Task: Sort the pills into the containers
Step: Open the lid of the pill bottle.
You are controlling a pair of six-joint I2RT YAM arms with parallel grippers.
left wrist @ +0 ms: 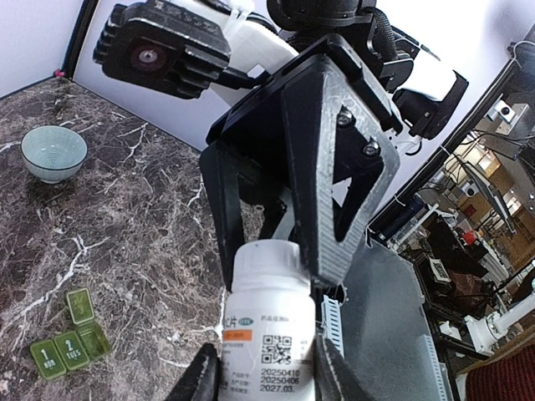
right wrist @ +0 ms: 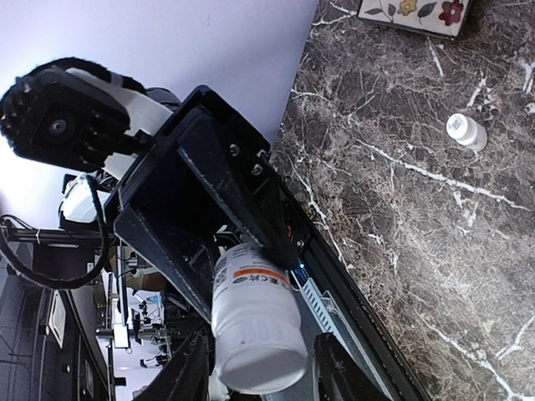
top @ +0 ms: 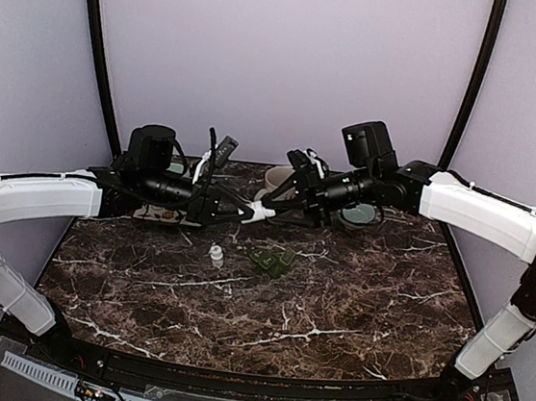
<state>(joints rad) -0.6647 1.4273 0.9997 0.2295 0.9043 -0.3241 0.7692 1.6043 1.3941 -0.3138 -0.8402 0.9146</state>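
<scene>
The left pincer [left wrist: 266,376] is seen pinching a white pill bottle [left wrist: 269,322] by its labelled body, low in the centre of the left wrist view. The bottle is held in the air above the dark marbled worktop [top: 334,305], at the middle of the overhead frame, between the two arms. Its label is marked by an orange band, a QR code and printed dates. Its narrower white cap end is turned towards the right pincer [right wrist: 259,376]. That pincer's fingers [right wrist: 188,372] are set on either side of the cap end, but whether they press on it cannot be told. Lower in the overhead frame, a green pill organiser [top: 273,261] and a small white vial [top: 215,253] lie near each other.
</scene>
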